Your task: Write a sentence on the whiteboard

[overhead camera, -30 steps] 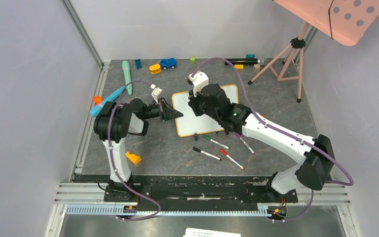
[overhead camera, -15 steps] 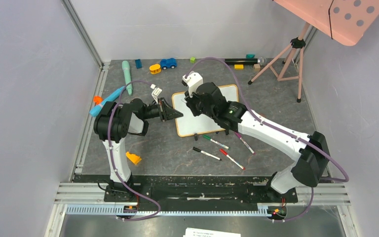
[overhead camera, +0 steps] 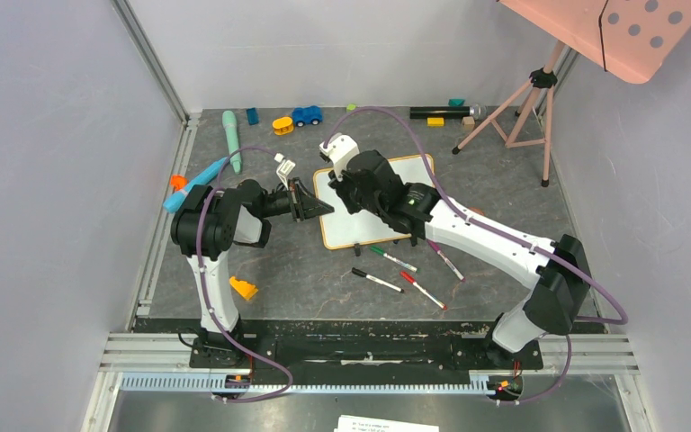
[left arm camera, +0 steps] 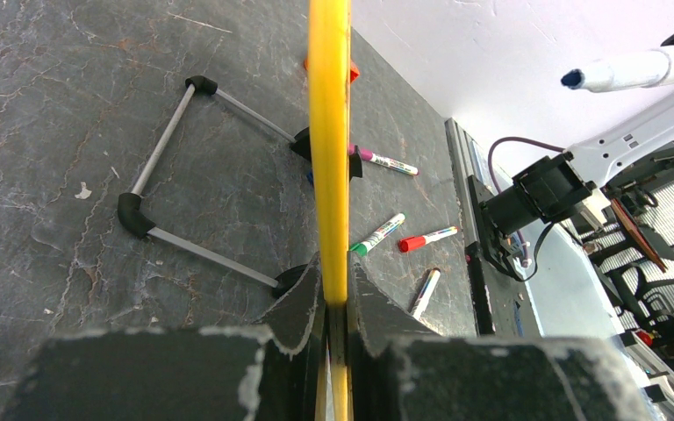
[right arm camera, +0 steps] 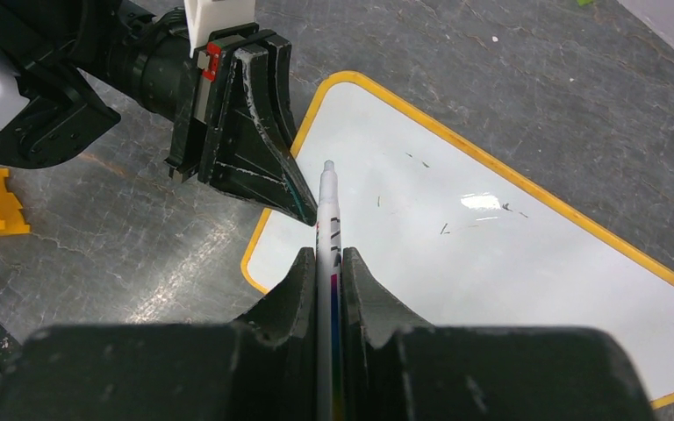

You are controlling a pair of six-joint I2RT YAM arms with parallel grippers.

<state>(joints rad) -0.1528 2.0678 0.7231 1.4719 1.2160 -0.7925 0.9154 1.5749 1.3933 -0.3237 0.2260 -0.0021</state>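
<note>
- White with a yellow rim, the whiteboard (overhead camera: pixel 351 229) sat near the middle of the bench (overhead camera: pixel 279 270), with its two black feet toward the bench's near edge.
- The left gripper (left arm camera: pixel 333 289) was clamped on the board's left rim, and the thin yellow edge ran straight up between its black fingers (left arm camera: pixel 294 303) in the left wrist view.
- The right gripper (right arm camera: pixel 326 263) was pinched tight on a marker (right arm camera: pixel 326 210), which pointed away from the wrist.
- The marker's tip hung over the board's left end, just beside the left gripper's fingers. Whether it touched the surface could not be told.
- Only a few faint dark specks (right arm camera: pixel 443 228) showed on the white surface.
- Four loose pens (overhead camera: pixel 394 259) lay scattered between the board and the bench's near edge, right of centre.
</note>
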